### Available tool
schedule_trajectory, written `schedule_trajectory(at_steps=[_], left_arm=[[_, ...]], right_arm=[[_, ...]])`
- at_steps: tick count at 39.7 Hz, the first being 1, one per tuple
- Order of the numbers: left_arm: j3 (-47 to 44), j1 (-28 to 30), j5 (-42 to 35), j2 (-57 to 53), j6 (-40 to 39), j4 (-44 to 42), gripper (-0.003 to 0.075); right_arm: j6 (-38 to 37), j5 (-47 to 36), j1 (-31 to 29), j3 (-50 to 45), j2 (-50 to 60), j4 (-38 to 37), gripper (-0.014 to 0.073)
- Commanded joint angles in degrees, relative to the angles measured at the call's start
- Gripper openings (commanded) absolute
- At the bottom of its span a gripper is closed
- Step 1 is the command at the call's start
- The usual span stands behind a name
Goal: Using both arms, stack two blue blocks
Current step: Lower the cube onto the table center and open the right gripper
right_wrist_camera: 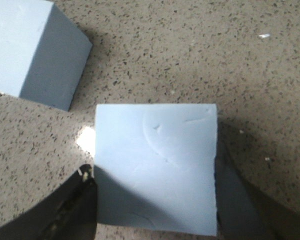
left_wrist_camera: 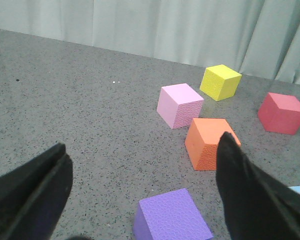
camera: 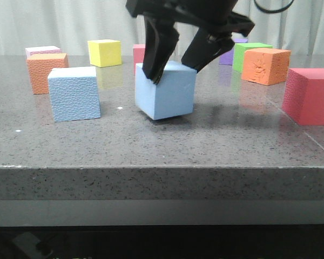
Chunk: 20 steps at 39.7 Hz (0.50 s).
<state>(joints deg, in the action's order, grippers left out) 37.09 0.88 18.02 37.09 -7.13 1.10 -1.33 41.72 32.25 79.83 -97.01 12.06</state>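
We have the right gripper (camera: pixel 175 73) closed on the smooth blue block (camera: pixel 166 91), which is still resting on the table (camera: pixel 151 156). Next we carry it onto the pebbled blue block (camera: pixel 74 94) at nine o'clock; the left gripper (left_wrist_camera: pixel 140 195) hangs wide open, empty.

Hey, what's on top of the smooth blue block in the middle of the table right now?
No block sits on the smooth blue block. The right hand is over it, one finger at each side. The fingers hide parts of its upper edges. The pebbled blue block stands apart beside it.

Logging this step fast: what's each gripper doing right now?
Left gripper: open, holding nothing.
Right gripper: closed on the smooth blue block, one finger against each side.
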Motion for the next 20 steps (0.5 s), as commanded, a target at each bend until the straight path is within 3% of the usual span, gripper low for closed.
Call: schedule_trajectory(at_steps=[1,10,20], left_arm=[[2.1,0.1,-4.7,-0.1,-0.2,0.1,0.0564],[2.1,0.1,-4.7,-0.1,-0.2,0.1,0.0564],[2.1,0.1,-4.7,-0.1,-0.2,0.1,0.0564]], right_arm=[[0.7,-4.4,0.0,1.5,2.3,-0.1,0.0318],[0.7,-4.0,0.0,1.5,2.3,-0.1,0.0328],[0.7,-3.9,0.0,1.5,2.3,-0.1,0.0430]])
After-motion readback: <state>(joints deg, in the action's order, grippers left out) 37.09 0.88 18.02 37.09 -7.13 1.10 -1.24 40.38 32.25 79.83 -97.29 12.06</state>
